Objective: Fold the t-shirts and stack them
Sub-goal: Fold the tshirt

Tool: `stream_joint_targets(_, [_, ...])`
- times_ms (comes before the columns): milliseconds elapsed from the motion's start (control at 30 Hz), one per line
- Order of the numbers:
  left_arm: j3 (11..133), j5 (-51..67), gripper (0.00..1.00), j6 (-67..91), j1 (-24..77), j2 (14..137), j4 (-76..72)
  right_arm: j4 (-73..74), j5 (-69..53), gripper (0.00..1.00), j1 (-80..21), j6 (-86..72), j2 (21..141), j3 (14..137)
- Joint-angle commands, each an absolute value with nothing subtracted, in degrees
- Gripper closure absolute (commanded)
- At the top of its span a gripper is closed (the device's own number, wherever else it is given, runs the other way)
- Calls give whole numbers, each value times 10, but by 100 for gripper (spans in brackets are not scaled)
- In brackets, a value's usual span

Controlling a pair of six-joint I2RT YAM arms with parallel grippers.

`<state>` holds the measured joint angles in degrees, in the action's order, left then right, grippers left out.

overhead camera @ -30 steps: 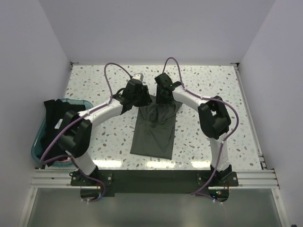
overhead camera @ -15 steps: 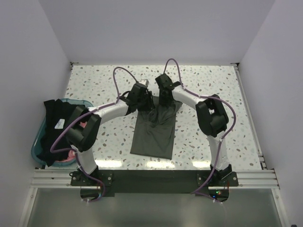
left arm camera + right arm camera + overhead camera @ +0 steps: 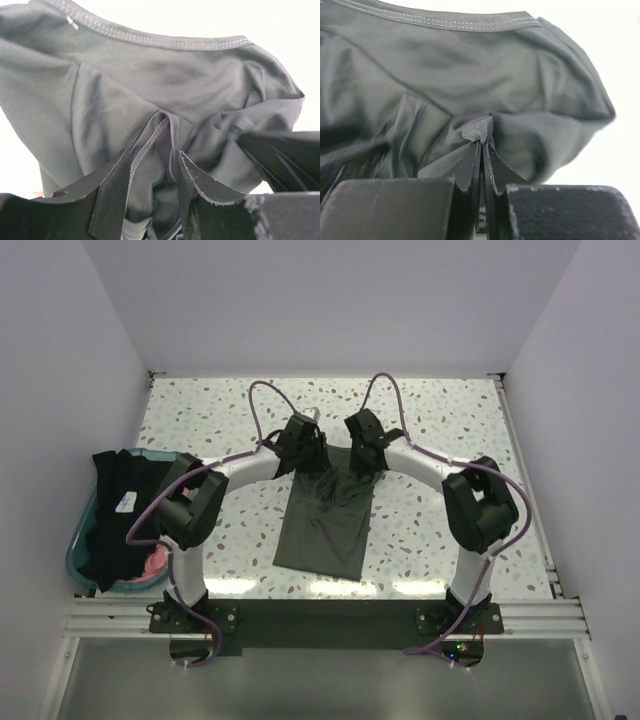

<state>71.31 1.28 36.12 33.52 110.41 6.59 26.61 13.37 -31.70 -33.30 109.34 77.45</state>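
Speckled terrazzo table (image 3: 200, 420) is carrying the work. Olive-green t-shirt (image 3: 320, 535) is lying mid-table between the two arms, folded into a long narrow strip running from the near edge toward the far side. Its far end is bunching up under both grippers.

Teal tub (image 3: 74, 555) is sitting at the table's left side, well apart from that shirt. Black t-shirt (image 3: 115, 495) is draping over the tub's far rim and filling most of it. Pink t-shirt (image 3: 156, 560) is peeking out at the tub's near right corner, under the black one.

We're seeing the right gripper (image 3: 481, 137) clamping tight on a small pinch of the olive-green t-shirt, with the fold sticking up between the pressed tips. Left gripper (image 3: 152, 162) is sitting just beside it on the same bunched end. Its jaws are standing apart, straddling a raised ridge of cloth without squeezing it. Stitched hem (image 3: 150, 40) is showing beyond the fingers in both wrist views.
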Motion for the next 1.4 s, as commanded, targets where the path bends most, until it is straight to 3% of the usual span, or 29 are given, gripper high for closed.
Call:
stream_joint_targets(0, [750,26,54,338,337,1115,43,214,158,98,-315,-347,1020,734])
stream_joint_targets(500, [822,26,52,301,351,1176,97,195,156,97,-315,-352,911,642])
stream_joint_targets(633, [834,16,63,296,356,1187,114,190,156,97,-316,-354,887,631])
stream_joint_targets(733, [838,18,79,293,357,1189,115,182,153,96,-315,-356,874,617])
stream_joint_targets(767, [838,22,88,290,359,1185,113,179,149,96,-315,-357,867,609])
stream_joint_targets(867, [815,37,100,285,363,1158,78,167,148,96,-315,-360,856,592])
stream_joint_targets(1367, [664,181,100,272,374,1065,-136,129,148,96,-320,-368,850,558])
